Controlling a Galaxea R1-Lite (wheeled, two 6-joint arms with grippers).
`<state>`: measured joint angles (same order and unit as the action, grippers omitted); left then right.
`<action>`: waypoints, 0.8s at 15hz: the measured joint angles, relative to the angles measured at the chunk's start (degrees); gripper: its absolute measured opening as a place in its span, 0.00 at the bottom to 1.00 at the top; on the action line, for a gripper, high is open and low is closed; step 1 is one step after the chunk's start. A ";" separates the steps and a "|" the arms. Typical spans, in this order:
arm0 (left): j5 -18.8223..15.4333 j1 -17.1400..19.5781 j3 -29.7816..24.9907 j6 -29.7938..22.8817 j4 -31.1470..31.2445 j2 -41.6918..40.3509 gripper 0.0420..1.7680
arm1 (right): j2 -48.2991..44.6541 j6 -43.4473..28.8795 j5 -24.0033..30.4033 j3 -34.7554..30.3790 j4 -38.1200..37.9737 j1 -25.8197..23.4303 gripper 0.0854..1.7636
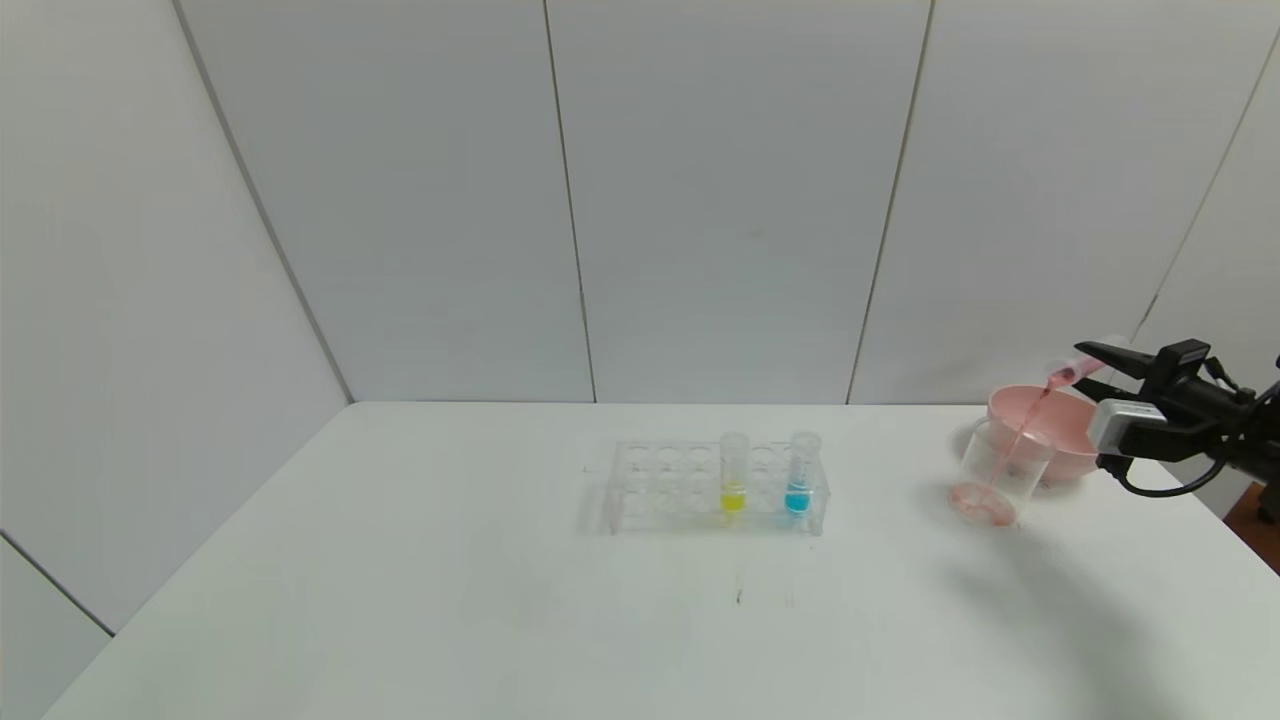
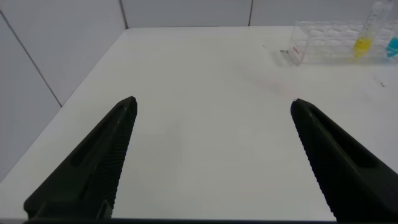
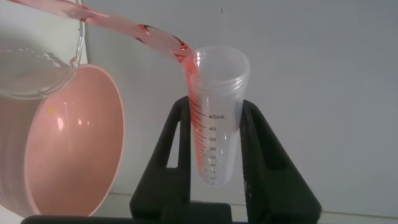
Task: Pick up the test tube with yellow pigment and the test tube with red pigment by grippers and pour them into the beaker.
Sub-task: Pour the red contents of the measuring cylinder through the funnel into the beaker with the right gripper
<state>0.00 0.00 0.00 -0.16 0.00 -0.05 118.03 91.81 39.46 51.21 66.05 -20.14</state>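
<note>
My right gripper (image 1: 1092,368) is shut on the test tube with red pigment (image 3: 214,118) and holds it tipped over, mouth toward the beaker (image 1: 1000,480). A thin red stream (image 1: 1020,440) runs from the tube's mouth (image 1: 1062,374) down into the beaker, where red liquid pools at the bottom. The beaker's rim shows in the right wrist view (image 3: 37,68). The test tube with yellow pigment (image 1: 733,472) stands upright in the clear rack (image 1: 660,488); it also shows in the left wrist view (image 2: 367,34). My left gripper (image 2: 214,106) is open and empty over bare table, far from the rack.
A tube with blue liquid (image 1: 799,472) stands in the rack to the right of the yellow one. A pink bowl (image 1: 1060,425) sits just behind the beaker, close under my right gripper. The white table's right edge (image 1: 1245,545) lies near the right arm.
</note>
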 joint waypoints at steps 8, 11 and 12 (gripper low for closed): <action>0.00 0.00 0.00 0.00 0.00 0.00 1.00 | 0.02 1.23 -0.05 0.24 0.00 0.09 0.27; 0.00 0.00 0.00 0.00 0.00 0.00 1.00 | 0.00 1.23 -0.05 0.50 0.00 0.11 0.27; 0.00 0.00 0.00 0.00 0.00 0.00 1.00 | 0.00 1.26 -0.05 0.63 0.00 0.09 0.27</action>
<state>0.00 0.00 0.00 -0.16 0.00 -0.05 118.03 93.06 39.41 51.85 66.05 -20.05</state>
